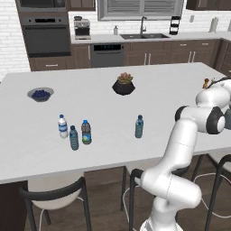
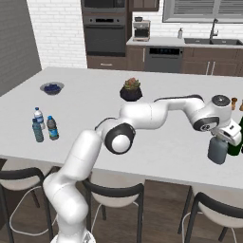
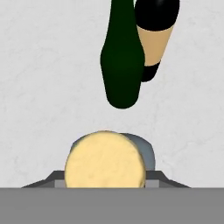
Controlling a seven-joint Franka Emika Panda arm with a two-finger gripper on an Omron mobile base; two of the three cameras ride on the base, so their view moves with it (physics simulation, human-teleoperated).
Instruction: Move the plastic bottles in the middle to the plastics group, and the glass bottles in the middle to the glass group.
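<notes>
Your gripper (image 2: pixel 223 138) is clamped on the broad grey-blue glass bottle with tan stopper (image 2: pixel 218 150), just beside the dark green glass bottle (image 3: pixel 121 65) at 12 o'clock (hand view). Lower it straight, then release without knocking the neighbours

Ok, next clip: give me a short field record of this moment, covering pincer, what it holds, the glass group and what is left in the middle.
pincer: at the counter's right end, shut on the grey-blue glass bottle
bottle state: upright, tan stopper right under the hand
glass group: dark green bottle and black bottle with tan label close beside it
plastics side: three water bottles clustered left
middle: one pale blue plastic bottle standing alone
</notes>
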